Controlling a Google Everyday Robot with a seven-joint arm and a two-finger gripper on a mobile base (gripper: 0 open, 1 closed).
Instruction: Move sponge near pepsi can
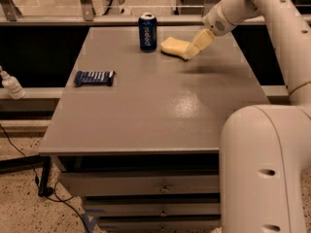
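The pepsi can stands upright at the far middle of the grey table, dark blue with white lettering. The sponge, a flat pale-yellow pad, lies on the table just right of the can, a small gap apart from it. My gripper reaches down from the upper right, and its pale tip meets the sponge's right end. It is open and does not grip the sponge.
A flat dark blue snack bar wrapper lies near the table's left edge. A white bottle stands on a ledge beyond the left edge. My arm's white body fills the lower right. A rail and glass run behind the table.
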